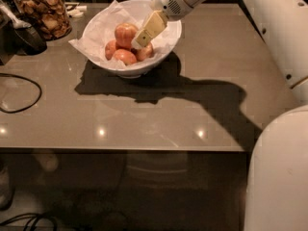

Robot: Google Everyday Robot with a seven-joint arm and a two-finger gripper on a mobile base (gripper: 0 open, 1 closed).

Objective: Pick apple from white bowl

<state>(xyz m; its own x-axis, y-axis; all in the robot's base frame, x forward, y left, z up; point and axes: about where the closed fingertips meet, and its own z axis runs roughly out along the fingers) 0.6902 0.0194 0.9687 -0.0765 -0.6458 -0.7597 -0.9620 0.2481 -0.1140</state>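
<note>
Four apples (pixel 125 57), one white bowl (pixel 137 70) — hand (pixel 141 41) beside top apple (pixel 124 32)

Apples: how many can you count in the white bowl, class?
4, all in the white bowl: the largest apple on top, smaller apples at left, front and right, the last under the gripper, which may hide more.

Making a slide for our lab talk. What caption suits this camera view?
Gripper poised over the white bowl, beside the topmost apple, on a grey table.
</note>
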